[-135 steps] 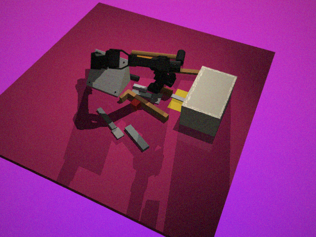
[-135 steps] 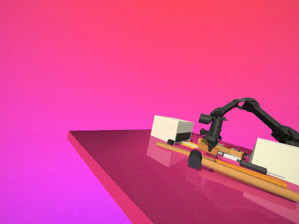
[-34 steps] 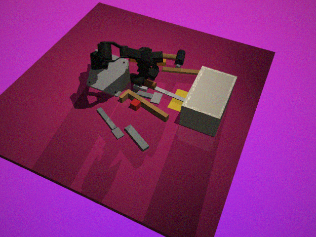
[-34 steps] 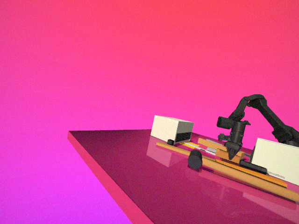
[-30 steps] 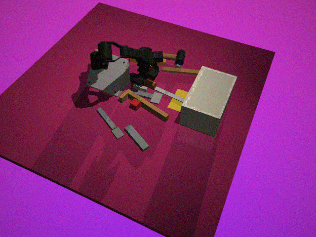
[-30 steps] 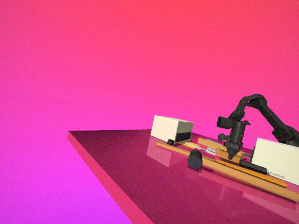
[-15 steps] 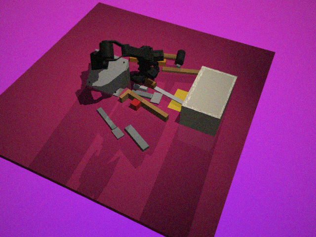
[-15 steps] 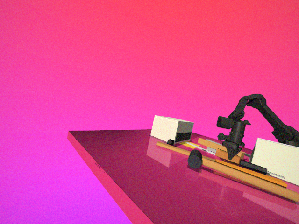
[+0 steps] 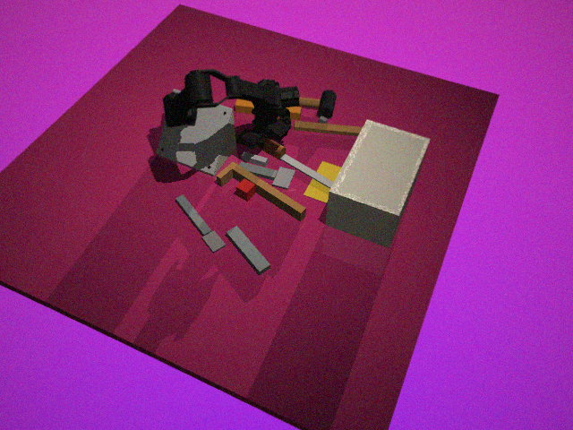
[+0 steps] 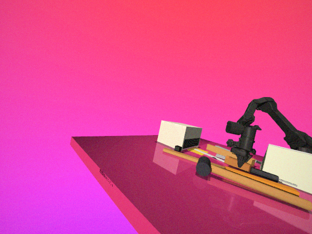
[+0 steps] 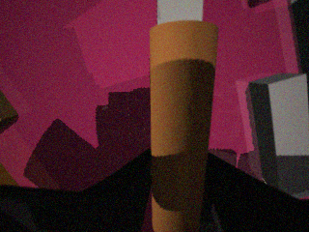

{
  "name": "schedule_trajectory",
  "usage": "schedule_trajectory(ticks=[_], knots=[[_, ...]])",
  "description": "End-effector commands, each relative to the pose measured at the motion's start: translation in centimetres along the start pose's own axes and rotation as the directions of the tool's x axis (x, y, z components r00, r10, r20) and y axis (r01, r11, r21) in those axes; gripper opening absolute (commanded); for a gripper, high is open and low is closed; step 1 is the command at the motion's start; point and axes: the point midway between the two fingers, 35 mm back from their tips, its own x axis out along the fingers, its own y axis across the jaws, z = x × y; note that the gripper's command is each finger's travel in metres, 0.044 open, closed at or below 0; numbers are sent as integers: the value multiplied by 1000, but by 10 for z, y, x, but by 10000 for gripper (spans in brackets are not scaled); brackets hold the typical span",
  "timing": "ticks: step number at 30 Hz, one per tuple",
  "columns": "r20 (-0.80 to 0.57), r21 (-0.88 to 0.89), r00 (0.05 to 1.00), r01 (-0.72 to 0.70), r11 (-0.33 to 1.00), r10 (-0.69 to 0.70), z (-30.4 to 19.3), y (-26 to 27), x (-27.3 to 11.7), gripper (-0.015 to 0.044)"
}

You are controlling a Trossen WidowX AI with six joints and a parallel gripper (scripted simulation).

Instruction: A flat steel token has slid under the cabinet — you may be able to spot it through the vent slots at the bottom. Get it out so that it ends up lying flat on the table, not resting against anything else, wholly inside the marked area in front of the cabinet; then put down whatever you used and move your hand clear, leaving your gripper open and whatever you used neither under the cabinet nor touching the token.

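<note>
- Claw: the gripper point(image 9: 264, 140) point(image 10: 241, 164) point(image 11: 176, 156), closed upon the handle of a long tool, fingers either side of it.
- Long tool, one: the flat-bladed tool point(image 9: 306, 170) point(image 10: 205, 153) point(image 11: 184, 92), orange-brown round handle, pale narrow blade; it spans the marked area and runs to the cabinet front. Whether its tip is under the cabinet cannot be told.
- Cabinet, one: the pale cabinet point(image 9: 381, 167) point(image 10: 171, 133), upright, dark vented front facing the arm's side.
- Marked area, one: the yellow patch point(image 9: 329, 170) point(image 10: 205, 151), before the cabinet, crossed by the blade.
- Steel token: not seen in any view — presumably still to be brought out from under the cabinet.
- Sundries, unused: a red block point(image 9: 244, 189) beside a bent wooden bar point(image 9: 273, 192); a dark-headed mallet point(image 9: 327, 104) point(image 10: 203, 166).
- Step in hand: judged to be the raking-out. Next move: keep the blade low and draw straight back, provided its tip is behind the token — a crooked pull might leave it short or askew.
</note>
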Motion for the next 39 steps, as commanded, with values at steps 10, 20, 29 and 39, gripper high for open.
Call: schedule_trajectory(ticks=[10,20,29,39], knots=[[2,8,1000,-4,1000,4,-3,16,-2,0],[1,10,1000,-5,1000,5,-5,27,-2,0],[1,11,1000,-6,1000,6,-6,37,-2,0],[1,12,1000,-6,1000,6,-8,48,-2,0]])
